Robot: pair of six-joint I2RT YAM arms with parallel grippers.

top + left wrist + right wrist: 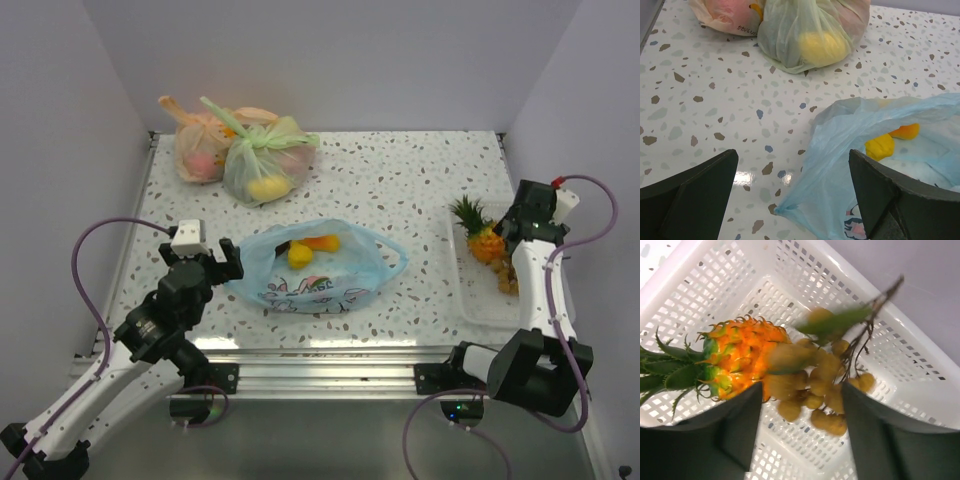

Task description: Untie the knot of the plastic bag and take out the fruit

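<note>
The light blue plastic bag (315, 270) lies open at mid-table, and no tied knot shows; a loose handle loop (392, 250) lies at its right. A yellow piece (299, 256) and an orange piece (322, 243) sit in its mouth. My left gripper (205, 262) is open and empty at the bag's left edge (840, 165), with the yellow piece (879, 146) beyond. My right gripper (515, 228) is open above the white basket (470, 300). The pineapple (740, 357) and the blurred tan berries (820, 390) lie in the basket (790, 285) below the right gripper (802, 387).
A green translucent bag (262, 160) and an orange translucent bag (200, 150), both knotted with fruit inside, stand at the back left. They also show in the left wrist view: the green bag (805, 35) and the orange bag (725, 12). White walls enclose the table.
</note>
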